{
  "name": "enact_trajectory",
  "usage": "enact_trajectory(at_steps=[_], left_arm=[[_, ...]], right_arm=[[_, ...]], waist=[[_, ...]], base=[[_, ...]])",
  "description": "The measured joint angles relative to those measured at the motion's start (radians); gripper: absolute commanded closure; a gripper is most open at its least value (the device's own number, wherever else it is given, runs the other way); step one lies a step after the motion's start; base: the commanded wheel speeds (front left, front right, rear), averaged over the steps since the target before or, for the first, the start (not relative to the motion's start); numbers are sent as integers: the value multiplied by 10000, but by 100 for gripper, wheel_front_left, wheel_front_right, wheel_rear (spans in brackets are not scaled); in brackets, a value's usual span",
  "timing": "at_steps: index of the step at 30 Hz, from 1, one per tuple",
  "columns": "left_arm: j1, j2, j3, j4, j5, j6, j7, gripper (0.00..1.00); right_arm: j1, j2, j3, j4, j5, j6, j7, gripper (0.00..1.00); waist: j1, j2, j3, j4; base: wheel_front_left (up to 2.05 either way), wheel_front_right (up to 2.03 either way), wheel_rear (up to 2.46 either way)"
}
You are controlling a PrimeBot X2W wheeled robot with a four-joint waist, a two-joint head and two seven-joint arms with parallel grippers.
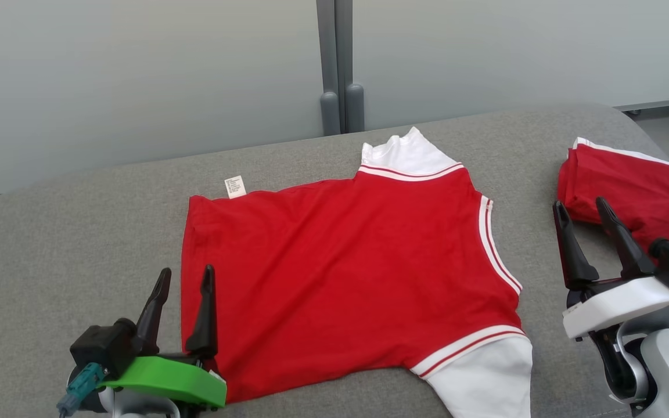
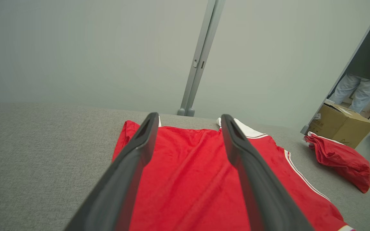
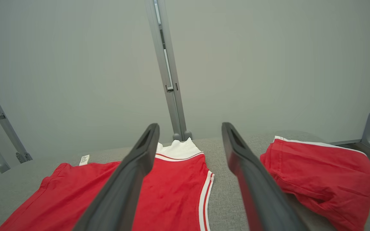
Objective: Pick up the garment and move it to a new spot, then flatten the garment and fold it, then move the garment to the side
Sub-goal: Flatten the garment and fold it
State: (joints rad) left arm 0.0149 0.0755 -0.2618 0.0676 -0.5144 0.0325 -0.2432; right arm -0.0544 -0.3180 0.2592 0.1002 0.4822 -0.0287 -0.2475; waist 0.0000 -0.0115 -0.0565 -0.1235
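Garment [image 1: 340, 261]: one red shirt with two white sleeves, spread flat in the middle of the grey desk [image 1: 79, 244]. Its hem is toward the robot's left and its neck end toward the right. One sleeve [image 1: 404, 154] points to the far edge. The other [image 1: 485, 377] lies at the near edge.

There are two hands, and both stand open and hold nothing. The left hand [image 1: 187, 270] is at the shirt's near hem corner, fingers pointing up the head view. In that view its inner finger overlaps the red edge, but whether it touches the cloth cannot be told. In the left wrist view red cloth shows between and beyond its two fingers. The right hand [image 1: 579, 203] is past the shirt's neck end, over bare desk.

Its fingertips are just beside a second red garment [image 1: 625, 186], white-trimmed and folded into a bundle at the desk's right side.

One white label [image 1: 234, 186] sticks out at the far hem corner; its print is too small to read.

Off the desk, the left wrist view shows one cardboard box [image 2: 339, 123] with an unreadable sticker. Behind it are a person's legs [image 2: 355, 91].
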Motion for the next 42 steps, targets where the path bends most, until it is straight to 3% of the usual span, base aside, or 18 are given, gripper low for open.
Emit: enact_trajectory(at_steps=[7,42], left_arm=[[88,0,148,219,265,276,-46,0],[1119,-79,360,416,324,560,-52,0]], right_arm=[[29,213,50,21,-270,-341,-27,0],[456,637,337,153,-802,-527,-29,0]], waist=[[0,0,-84,163],[0,0,-186,269]], base=[[0,0,0],[0,0,0]])
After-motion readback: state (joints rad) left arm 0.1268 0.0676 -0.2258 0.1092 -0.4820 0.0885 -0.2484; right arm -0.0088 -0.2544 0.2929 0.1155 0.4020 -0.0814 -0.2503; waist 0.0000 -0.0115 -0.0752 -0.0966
